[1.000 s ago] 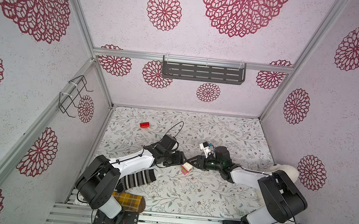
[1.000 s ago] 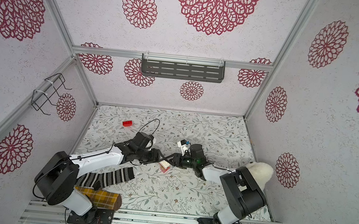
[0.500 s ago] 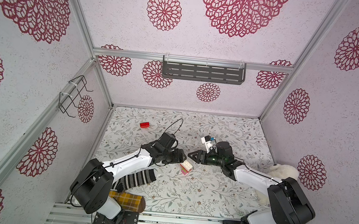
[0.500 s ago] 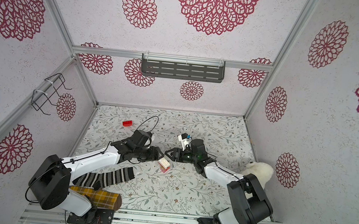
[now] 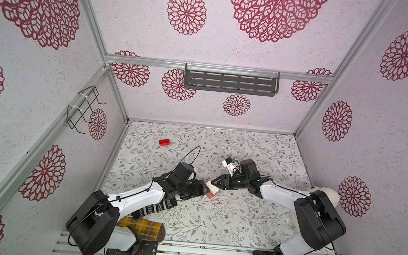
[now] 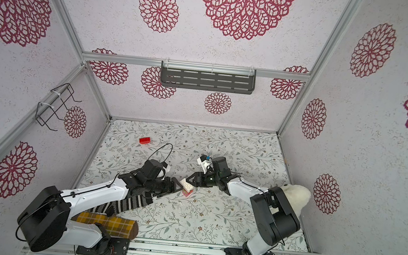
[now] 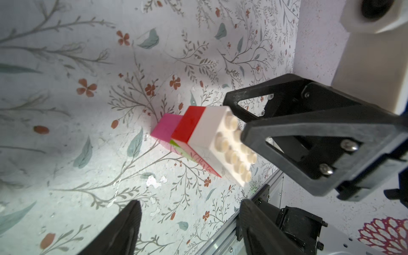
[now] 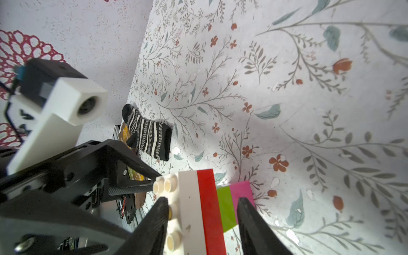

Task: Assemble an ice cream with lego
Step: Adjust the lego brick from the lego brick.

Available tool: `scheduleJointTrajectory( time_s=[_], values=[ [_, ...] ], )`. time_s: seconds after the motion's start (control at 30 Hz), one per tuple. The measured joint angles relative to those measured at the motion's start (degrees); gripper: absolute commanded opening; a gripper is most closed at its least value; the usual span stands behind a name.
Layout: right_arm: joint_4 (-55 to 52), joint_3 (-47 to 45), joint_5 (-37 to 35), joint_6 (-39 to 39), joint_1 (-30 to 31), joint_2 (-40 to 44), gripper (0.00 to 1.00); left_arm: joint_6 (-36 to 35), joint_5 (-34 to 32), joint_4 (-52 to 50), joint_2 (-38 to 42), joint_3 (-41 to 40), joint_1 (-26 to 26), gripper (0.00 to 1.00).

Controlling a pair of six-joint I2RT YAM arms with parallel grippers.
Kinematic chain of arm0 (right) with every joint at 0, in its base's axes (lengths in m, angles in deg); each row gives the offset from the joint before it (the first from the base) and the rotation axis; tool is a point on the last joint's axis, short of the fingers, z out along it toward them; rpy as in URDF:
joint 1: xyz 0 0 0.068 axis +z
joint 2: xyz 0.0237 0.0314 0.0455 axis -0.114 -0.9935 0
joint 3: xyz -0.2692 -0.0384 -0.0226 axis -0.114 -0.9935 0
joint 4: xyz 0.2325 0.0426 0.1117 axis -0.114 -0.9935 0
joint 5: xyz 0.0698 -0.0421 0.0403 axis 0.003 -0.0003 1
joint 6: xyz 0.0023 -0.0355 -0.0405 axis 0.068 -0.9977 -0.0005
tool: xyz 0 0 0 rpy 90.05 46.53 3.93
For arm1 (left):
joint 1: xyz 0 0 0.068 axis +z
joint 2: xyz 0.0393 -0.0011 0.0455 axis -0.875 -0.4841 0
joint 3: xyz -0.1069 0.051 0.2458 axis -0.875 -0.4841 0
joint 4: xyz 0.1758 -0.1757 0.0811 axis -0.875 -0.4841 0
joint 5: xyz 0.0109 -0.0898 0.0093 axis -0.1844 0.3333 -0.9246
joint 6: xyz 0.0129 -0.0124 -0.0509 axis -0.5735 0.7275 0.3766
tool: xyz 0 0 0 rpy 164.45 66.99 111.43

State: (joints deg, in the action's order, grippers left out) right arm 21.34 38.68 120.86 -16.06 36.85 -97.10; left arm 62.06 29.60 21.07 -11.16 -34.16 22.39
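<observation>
Ice cream (image 5: 211, 190) rests on the mat (image 5: 240, 221). Left gripper (image 7: 189, 205) is part open and empty. Right gripper (image 8: 202, 201) straddles the stack; I cannot tell whether it clamps.

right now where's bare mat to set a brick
Bare: near mat between striped sock and right arm; far strip from red brick to the right wall. Crowded: mid-mat, left gripper and right gripper meet at the brick stack.

White-shelled plastic left arm (image 5: 140, 197) and right arm (image 5: 279, 194), chunky black joints, skeletal black triangular jaws, tiny silver screws.
</observation>
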Motion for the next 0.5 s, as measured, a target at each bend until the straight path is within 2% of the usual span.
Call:
scheduleJointTrajectory(
  time_s=[0.23, 0.5],
  values=[
    [4.4, -2.3, 6.1, 2.1, -0.9, -0.4, 0.53, 7.5, -1.3, 14.5, -0.6, -4.1, -1.5, 0.81],
    [7.6, -4.0, 8.1, 4.5, -1.7, -0.4, 0.50, 13.4, -3.5, 24.4, -2.5, -6.9, -1.9, 0.70]
  ],
)
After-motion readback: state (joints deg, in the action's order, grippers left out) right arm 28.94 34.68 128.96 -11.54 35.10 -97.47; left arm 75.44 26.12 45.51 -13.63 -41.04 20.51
